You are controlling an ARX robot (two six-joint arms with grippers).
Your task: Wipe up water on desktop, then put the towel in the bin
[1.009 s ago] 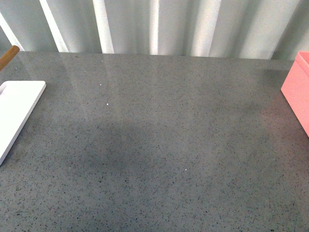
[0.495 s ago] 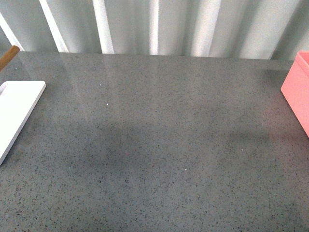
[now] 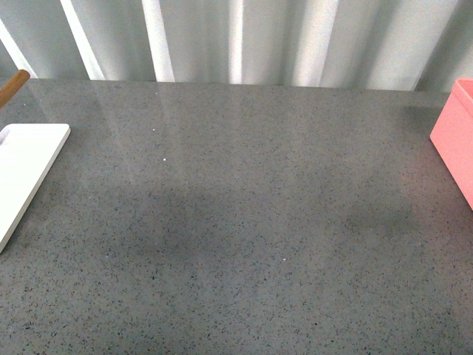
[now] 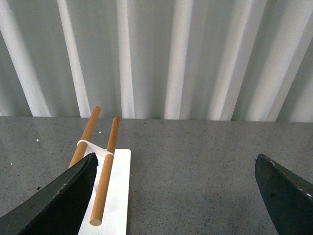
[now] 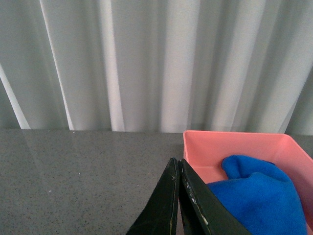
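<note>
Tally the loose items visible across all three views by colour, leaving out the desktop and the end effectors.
White: 1, the white board
Wood brown: 2, the two wooden rods on the board's rack
Pink: 1, the pink bin
Blue: 1, the towel lying in the bin
Total: 5

A shadow on the desktop [image 3: 236, 222] has shifted.
</note>
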